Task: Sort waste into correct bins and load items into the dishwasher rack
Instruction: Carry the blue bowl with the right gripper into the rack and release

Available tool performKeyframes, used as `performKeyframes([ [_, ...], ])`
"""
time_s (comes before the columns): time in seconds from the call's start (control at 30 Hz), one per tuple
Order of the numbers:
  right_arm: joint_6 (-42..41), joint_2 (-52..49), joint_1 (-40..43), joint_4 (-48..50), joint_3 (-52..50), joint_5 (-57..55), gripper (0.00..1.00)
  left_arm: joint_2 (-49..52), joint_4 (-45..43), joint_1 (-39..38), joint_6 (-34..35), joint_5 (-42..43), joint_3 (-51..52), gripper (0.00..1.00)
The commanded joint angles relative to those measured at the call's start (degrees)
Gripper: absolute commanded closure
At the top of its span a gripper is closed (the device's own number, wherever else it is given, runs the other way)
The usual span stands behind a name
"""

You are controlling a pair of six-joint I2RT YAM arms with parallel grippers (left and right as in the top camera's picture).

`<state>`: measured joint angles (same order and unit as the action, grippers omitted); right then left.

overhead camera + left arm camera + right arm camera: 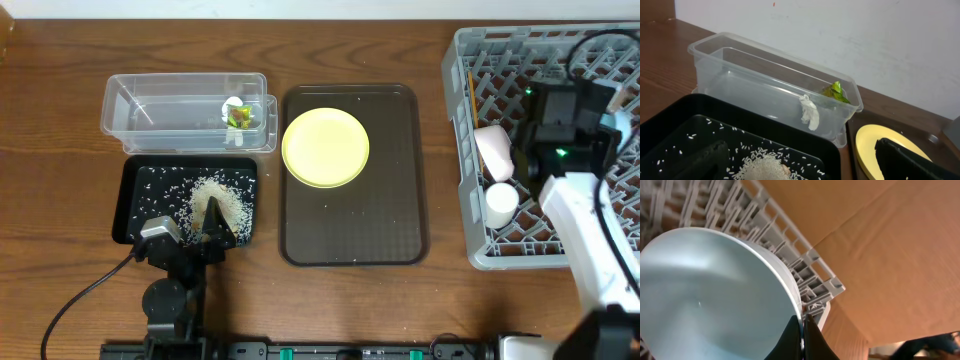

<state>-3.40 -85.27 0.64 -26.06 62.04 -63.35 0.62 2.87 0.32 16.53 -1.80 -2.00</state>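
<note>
**Blue bowl pinched at the rack, left tool wide over the rice**

The right tool [801,339] was closed tight on the rim of the light-blue bowl [705,295], one dark finger on each side of the edge. The bowl stood on its side against the pegs of the dishwasher rack [480,70], toward the rack's right side. To its left in the rack lay the white bowl [493,148], tipped over with its pinkish inside showing. The chopsticks [470,92] lay along the rack's left wall.

The left tool [190,228] hung over the near edge of the black tray [135,195] with its fingers spread wide, holding nothing. Rice [760,164] was heaped in that tray beneath the tool, with loose grains scattered across the rest of the tray floor.

Behind the black tray stood the clear tub [715,55]. In its right end sat the green-and-yellow wrapper [836,92] and the white scrap [810,111], close together.

The pale-yellow plate [325,147] rested on the far half of the brown serving tray [350,230], which sat on the table [60,150] between the bins and the rack.
</note>
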Motion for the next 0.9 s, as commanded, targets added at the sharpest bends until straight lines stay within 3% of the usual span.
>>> performKeyframes([
  [0.0, 3.56, -3.04, -0.15, 0.15, 0.17, -0.68, 0.99, -0.35, 1.09, 0.26, 0.24, -0.11, 1.77, 0.04],
  [0.6, 6.32, -7.63, -9.55, -2.89, 0.15, 0.37, 0.96, -0.35, 1.09, 0.26, 0.24, -0.11, 1.77, 0.05],
  [0.67, 6.32, -7.50, -11.21, -3.54, 0.15, 0.33, 0.87, -0.33, 1.09, 0.26, 0.24, -0.11, 1.77, 0.04],
  [0.7, 6.32, -7.26, -12.50, -3.58, 0.15, 0.15, 0.70, -0.33, 1.09, 0.26, 0.24, -0.11, 1.77, 0.05],
  [0.77, 6.23, -6.58, -14.32, -3.52, 0.20, 0.24, 0.52, -0.35, 1.07, 0.26, 0.24, -0.11, 1.77, 0.05],
  [0.87, 6.03, -4.24, -18.40, -3.50, 0.22, 1.51, 0.41, -0.35, 1.09, 0.26, 0.24, -0.11, 1.77, 0.04],
])
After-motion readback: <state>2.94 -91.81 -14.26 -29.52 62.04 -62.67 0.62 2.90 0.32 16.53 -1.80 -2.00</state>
